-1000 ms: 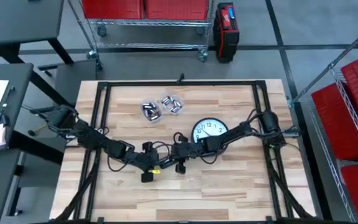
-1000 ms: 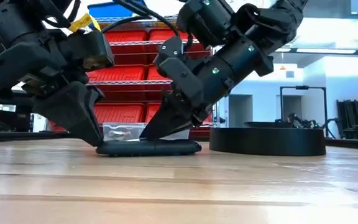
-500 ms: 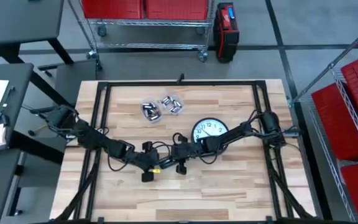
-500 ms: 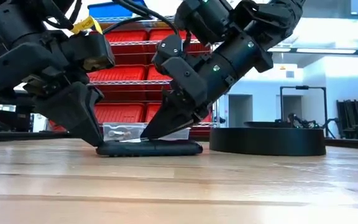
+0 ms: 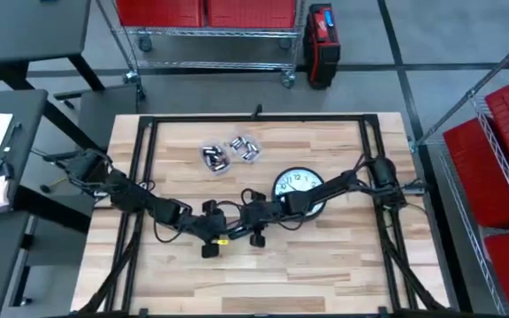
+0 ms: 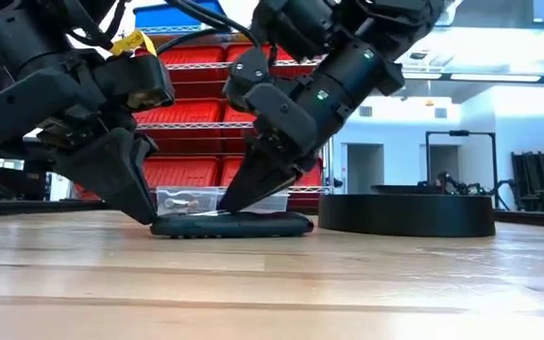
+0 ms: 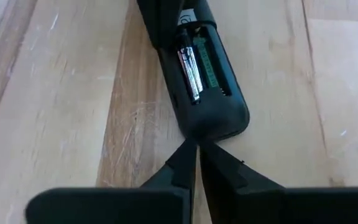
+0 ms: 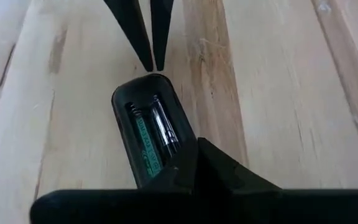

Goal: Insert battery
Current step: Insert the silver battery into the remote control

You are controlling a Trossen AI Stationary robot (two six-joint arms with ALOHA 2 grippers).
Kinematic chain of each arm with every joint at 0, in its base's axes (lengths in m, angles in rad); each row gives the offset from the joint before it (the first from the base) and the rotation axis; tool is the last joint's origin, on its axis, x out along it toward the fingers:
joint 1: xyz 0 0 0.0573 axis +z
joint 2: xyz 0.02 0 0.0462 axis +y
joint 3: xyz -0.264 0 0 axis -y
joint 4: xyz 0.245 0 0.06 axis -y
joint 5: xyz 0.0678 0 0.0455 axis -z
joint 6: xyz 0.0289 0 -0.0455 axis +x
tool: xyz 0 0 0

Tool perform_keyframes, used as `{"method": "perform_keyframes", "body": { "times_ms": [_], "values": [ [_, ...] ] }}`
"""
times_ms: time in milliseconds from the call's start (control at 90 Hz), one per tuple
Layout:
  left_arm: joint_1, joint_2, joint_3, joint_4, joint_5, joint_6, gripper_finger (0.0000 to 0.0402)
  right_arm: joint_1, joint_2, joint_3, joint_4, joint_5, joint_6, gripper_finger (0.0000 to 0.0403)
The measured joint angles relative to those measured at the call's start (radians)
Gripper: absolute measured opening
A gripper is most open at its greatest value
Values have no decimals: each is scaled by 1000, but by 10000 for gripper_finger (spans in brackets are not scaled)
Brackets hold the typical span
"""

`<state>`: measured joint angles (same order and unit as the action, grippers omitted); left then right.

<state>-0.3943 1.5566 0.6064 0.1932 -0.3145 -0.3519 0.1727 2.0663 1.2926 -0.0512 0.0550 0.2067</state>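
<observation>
A black remote lies flat on the wooden table with its back up and its battery compartment open. One battery lies in the compartment, next to a green-lined slot. My left gripper is shut, its tips at the remote's rounded end. My right gripper is shut too and comes down onto the compartment from the other side. The low view shows both grippers slanting down onto the remote. In the high view they meet near the table's middle. My left gripper sets its shut fingertips against the remote's rounded end, slanting down from the table's left. The remote lies flat on the table. My right gripper presses its shut fingertips down into the open compartment at the battery's end, slanting from the table's right. The fingers themselves hide the exact spot.
A round black wall clock lies face up just right of the grippers. Two clear plastic tubs of batteries stand farther back. Bare wood stretches toward the near edge.
My right gripper has shifted a little toward the table's left and tipped steeper over the remote, its tips staying in the compartment.
</observation>
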Motion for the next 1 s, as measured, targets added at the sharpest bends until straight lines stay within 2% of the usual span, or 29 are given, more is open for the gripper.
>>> {"method": "perform_keyframes", "body": {
  "times_ms": [267,467,656,1000],
  "values": [
    [0,0,0,-4,0,0,3,-21,-68,41,-50,-3,2,0],
    [0,0,0,-5,0,0,3,5,-51,37,-35,-41,6,0],
    [0,0,0,-1,1,-1,3,24,-37,-10,-22,-29,42,0],
    [2,0,0,-2,1,0,3,10,-29,-11,38,-22,50,0]
  ]
}}
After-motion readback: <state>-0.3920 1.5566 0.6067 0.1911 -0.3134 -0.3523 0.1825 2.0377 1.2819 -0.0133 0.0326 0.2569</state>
